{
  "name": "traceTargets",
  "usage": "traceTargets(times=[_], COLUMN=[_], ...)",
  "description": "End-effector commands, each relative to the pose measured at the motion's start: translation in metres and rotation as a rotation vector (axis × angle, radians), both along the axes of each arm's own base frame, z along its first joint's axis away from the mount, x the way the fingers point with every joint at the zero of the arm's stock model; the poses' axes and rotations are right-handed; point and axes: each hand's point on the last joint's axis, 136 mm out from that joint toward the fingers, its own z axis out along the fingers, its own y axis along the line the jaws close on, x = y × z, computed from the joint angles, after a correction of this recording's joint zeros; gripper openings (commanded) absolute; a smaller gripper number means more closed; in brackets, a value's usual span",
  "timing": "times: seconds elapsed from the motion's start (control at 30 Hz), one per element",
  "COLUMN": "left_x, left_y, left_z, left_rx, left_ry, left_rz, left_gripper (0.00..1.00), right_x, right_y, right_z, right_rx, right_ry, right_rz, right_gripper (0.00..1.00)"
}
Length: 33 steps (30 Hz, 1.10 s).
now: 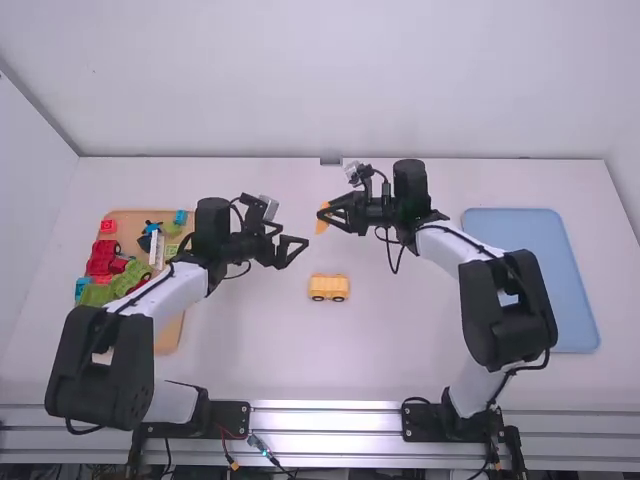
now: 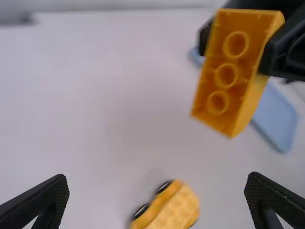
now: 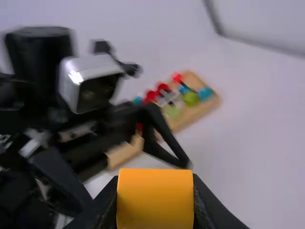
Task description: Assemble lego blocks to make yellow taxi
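My right gripper (image 1: pixel 335 214) holds an orange-yellow block (image 1: pixel 322 218) above the table, right of the middle gap. In the right wrist view, the right gripper (image 3: pixel 155 205) is shut on that block (image 3: pixel 155 198). The left wrist view shows the block's (image 2: pixel 226 76) hollow underside with its round tubes. Facing it from the left, my left gripper (image 1: pixel 294 250) is open and holds nothing; its fingers stand wide apart in its own view, the left gripper (image 2: pixel 157 193). A yellow car body (image 1: pixel 328 288) with black wheels stands upright on the table below and between the grippers; the left wrist view shows this car (image 2: pixel 174 210) too.
A wooden tray (image 1: pixel 170 338) with red, green and blue blocks lies at the left, partly under the left arm. A light blue tray (image 1: pixel 540 260) lies at the right beside the right arm. The back wall rises behind the table (image 1: pixel 270 350).
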Motion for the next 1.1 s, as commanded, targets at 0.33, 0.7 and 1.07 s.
traceTargets(times=[0.33,0.7,1.07], left_x=[0.021,-0.006,-0.011], left_y=[0.141,0.205,0.207], left_z=[-0.008,0.014,0.012], left_rx=[0.267,0.223,0.24], left_ry=[0.06,0.057,0.058], left_rz=[0.412,0.518,0.506], left_gripper=[0.99,0.99,0.99], right_x=[-0.026,-0.075,-0.091], right_y=[0.051,0.095,0.109], right_z=[-0.053,-0.128,-0.174], right_rx=[-0.689,-1.041,-1.185], right_ry=[-0.307,-0.405,-0.45], right_rz=[0.209,0.614,0.685], right_gripper=[0.0,0.0,0.0])
